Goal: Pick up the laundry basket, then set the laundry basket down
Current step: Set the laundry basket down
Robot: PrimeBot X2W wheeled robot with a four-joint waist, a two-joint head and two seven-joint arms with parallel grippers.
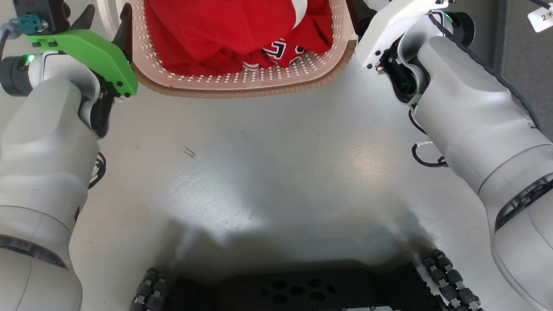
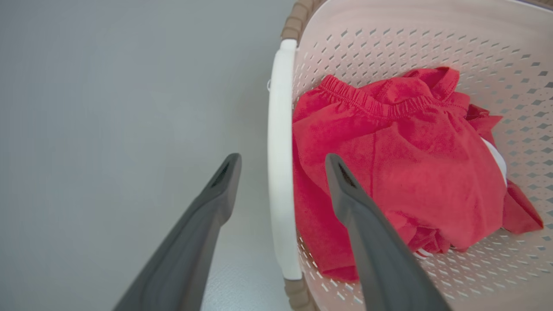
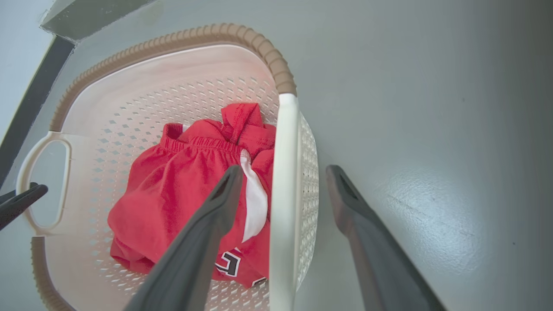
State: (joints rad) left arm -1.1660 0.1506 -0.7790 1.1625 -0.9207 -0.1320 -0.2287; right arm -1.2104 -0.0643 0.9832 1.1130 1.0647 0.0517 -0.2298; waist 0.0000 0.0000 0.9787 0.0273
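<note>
The laundry basket [image 1: 242,88] stands on the grey floor at the top of the head view, cream with perforated walls and a brown rim, holding red clothes [image 1: 224,30]. My left gripper [image 1: 108,13] is at its left side. In the left wrist view the left gripper [image 2: 281,162] is open, one finger on each side of the white handle [image 2: 280,129], not touching it. My right gripper [image 3: 284,170] is open too and straddles the other white handle [image 3: 283,203] the same way. One of its dark fingers [image 1: 359,15] shows at the basket's right side.
My black wheeled base [image 1: 281,289] sits at the bottom of the head view, with bare grey floor [image 1: 268,172] between it and the basket. A dark baseboard strip [image 3: 26,108] runs beyond the basket. A white tag [image 1: 542,17] hangs at the upper right.
</note>
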